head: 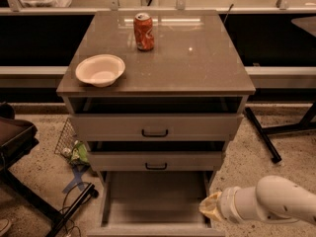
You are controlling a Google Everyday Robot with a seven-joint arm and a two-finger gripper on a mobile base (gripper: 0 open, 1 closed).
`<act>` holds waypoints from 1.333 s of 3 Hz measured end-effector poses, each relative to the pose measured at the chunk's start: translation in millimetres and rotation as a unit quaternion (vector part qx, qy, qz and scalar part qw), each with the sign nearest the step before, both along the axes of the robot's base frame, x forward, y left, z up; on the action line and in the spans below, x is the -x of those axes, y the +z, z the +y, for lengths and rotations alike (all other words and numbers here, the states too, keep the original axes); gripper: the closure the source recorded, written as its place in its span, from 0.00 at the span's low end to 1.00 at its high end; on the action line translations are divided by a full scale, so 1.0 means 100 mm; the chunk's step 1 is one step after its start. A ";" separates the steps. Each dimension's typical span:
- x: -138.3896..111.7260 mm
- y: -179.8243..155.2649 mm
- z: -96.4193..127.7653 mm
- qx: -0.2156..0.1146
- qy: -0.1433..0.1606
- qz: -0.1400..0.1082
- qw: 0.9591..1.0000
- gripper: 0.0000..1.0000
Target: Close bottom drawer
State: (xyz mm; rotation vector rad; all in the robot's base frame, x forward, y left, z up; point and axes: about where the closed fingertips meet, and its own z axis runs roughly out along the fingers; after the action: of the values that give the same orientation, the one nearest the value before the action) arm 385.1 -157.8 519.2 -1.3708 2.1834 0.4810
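1. The cabinet has a brown counter on top and three drawers under its front edge.
2. The bottom drawer is pulled far out, well past the front edge of the counter. Its long box is open to view and looks empty. Its flat front lies at the lower border of the view, and its handle does not show.
3. The gripper is below the front right corner of the counter, low down. It is just beside the right wall of the bottom drawer, near the drawer's front end. I cannot tell if it touches the wall, but it is clenched.
4. The white arm comes in from the right side.
5. The middle drawer stands out a little, with a dark gap above it. The top drawer also stands out a little.
6. A red can stands upright near the back edge of the counter, left of the middle.
7. A white bowl sits near the front left corner of the counter, well apart from the can.
8. On the floor, below the left edge of the counter, lie a wire basket and a green object.
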 end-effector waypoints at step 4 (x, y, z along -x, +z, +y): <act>0.25 -2.21 -0.13 -0.090 0.017 0.030 0.995 1.00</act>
State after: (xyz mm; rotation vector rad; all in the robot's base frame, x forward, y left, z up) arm 360.4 -171.3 298.1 -1.3119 2.1087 0.7228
